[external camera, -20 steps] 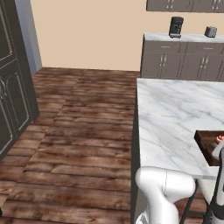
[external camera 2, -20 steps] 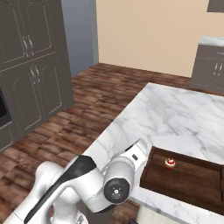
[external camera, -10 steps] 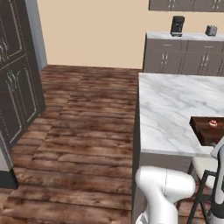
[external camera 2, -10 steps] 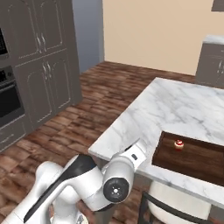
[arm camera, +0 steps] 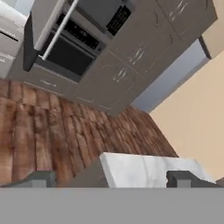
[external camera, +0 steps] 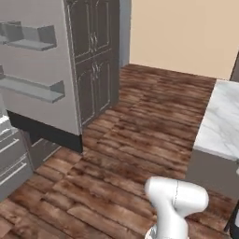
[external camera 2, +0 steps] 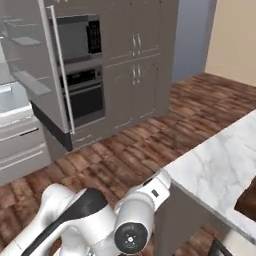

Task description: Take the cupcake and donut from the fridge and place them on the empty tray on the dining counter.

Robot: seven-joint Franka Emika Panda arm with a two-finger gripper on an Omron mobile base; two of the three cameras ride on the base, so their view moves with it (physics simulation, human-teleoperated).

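Showing one fridge (external camera 2: 47, 75), door open; one dining counter (external camera 2: 220, 170); jaws wide apart, empty.

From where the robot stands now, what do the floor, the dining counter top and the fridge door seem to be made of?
The floor looks like wood planks, brown with visible grain and board seams, with a matte finish. The dining counter top looks like polished marble or a stone imitation: white with grey veins. The fridge door looks like brushed steel, plain grey with a long thin handle; it could equally be painted metal.
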